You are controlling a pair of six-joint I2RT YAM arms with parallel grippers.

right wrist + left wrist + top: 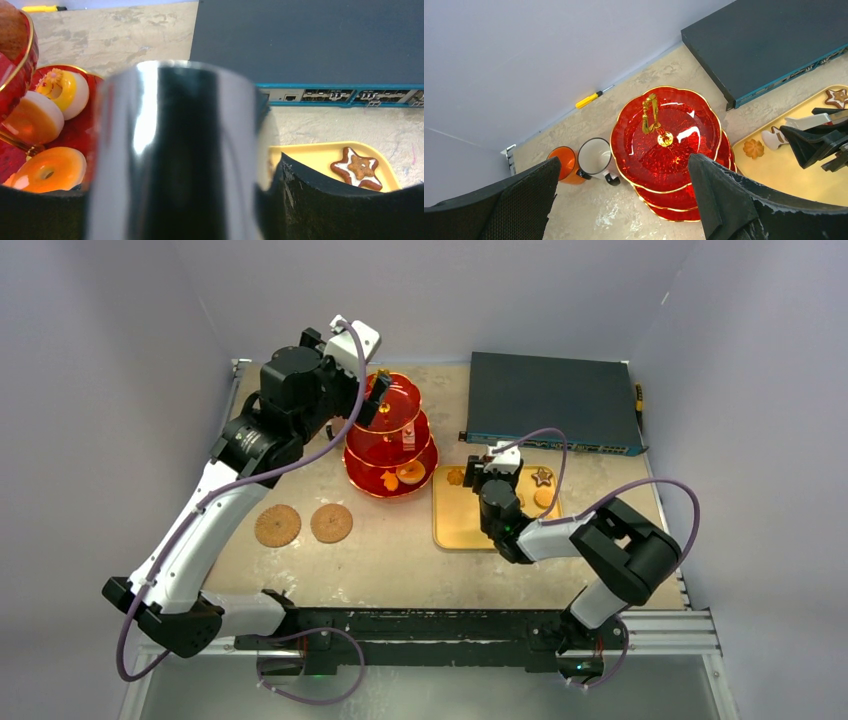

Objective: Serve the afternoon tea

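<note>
Red three-tier stand (684, 150) stands on the table beside the yellow tray (455, 528), with its gold handle (651, 112) upright on the top tier. The orange mug (564, 162) and white mug (594, 156) sit side by side just next to it. Your left gripper (625, 164) hangs above the top tier with its fingers spread wide and nothing between them. Your right gripper (170, 185) is over the tray, its fingers holding shiny metal tongs that fill most of the wrist view. You cannot tell from that view whether the tongs press on a biscuit. The step in hand appears to be using these tongs to pick up a biscuit from the tray. Centre it between the tong tips, check for contact on both sides before lifting, and raise it straight up, because the doughnuts (47, 170) on the bottom tier lie close on one side and the star biscuit (359, 167) close on the other. Keep the left fingers clear of the handle. No brand, label or legible writing shows. The dark box (550, 400) presents only a row of ports.
</note>
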